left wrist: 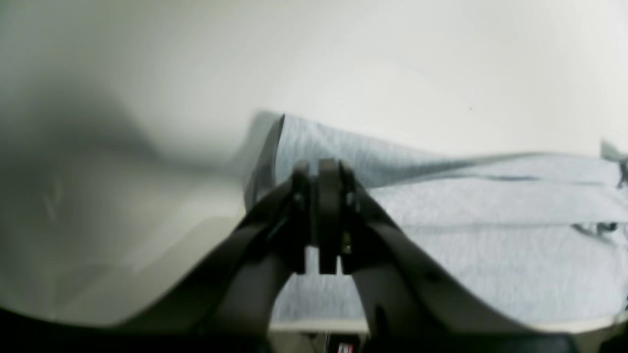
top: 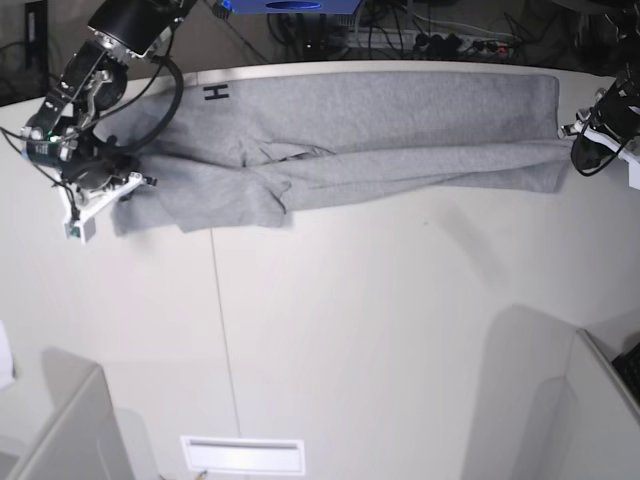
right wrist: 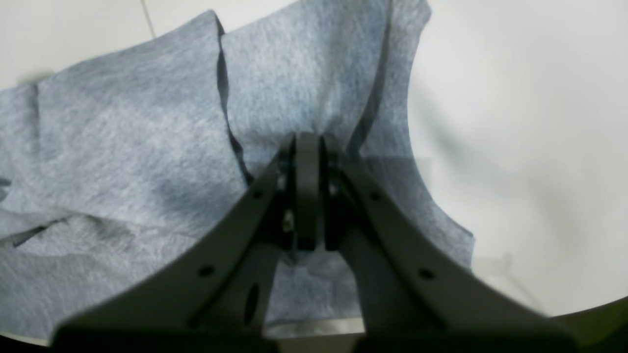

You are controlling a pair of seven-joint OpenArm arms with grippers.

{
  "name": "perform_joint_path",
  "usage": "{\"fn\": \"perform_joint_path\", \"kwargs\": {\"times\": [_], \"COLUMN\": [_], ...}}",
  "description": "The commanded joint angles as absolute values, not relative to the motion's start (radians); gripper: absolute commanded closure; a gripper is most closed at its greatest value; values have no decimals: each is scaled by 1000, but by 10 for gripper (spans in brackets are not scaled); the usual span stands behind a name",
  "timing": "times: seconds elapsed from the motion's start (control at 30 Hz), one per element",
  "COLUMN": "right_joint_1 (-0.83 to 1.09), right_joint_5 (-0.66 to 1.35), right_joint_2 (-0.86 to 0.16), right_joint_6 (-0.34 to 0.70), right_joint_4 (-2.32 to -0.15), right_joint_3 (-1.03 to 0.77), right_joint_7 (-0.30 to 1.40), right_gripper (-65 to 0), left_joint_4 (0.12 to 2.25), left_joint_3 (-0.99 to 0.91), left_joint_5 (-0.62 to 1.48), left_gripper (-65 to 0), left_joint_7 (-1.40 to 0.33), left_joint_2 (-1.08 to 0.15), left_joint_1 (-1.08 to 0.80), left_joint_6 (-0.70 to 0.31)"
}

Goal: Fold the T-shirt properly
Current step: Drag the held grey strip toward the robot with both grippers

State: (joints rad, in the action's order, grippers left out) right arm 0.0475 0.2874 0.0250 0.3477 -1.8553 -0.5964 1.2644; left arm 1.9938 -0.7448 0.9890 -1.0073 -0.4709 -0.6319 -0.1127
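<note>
The heather-grey T-shirt (top: 400,130) lies stretched in a long band across the far part of the white table (top: 380,320), with a black "H" (top: 215,93) showing near its far left edge. My right gripper (top: 112,196) is at the shirt's left end. In the right wrist view the right gripper (right wrist: 306,139) is shut on puckered grey fabric of the T-shirt (right wrist: 122,137). My left gripper (top: 582,140) is at the shirt's right end, where the cloth draws to a point. Its wrist view shows the left gripper (left wrist: 324,166) shut at the edge of the T-shirt (left wrist: 490,235).
Cables and a blue box (top: 290,6) sit behind the table's far edge. Grey panels stand at the near left (top: 70,430) and near right (top: 560,400). A white slot plate (top: 243,455) lies at the front edge. A white cloth scrap (top: 5,360) peeks in at the left.
</note>
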Motion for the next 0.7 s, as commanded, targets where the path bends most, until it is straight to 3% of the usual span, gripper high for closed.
{"fn": "perform_joint_path", "kwargs": {"times": [0.0,0.67], "right_joint_1": [36,61], "right_joint_5": [295,295], "right_joint_2": [15,-2], "right_joint_6": [344,344], "right_joint_4": [-1876,-1939], "right_joint_3": [-598,-598], "right_joint_7": [1251,1319], "right_gripper": [0,0], "left_joint_4": [2009,2018], "left_joint_3": [-760,-760], "left_joint_5": [998,1000], "left_gripper": [0,0], "left_joint_7": [-992,-992], "left_joint_2": [-489,-490], "left_joint_1": [-642,-782], "left_joint_6": [-116,-116]}}
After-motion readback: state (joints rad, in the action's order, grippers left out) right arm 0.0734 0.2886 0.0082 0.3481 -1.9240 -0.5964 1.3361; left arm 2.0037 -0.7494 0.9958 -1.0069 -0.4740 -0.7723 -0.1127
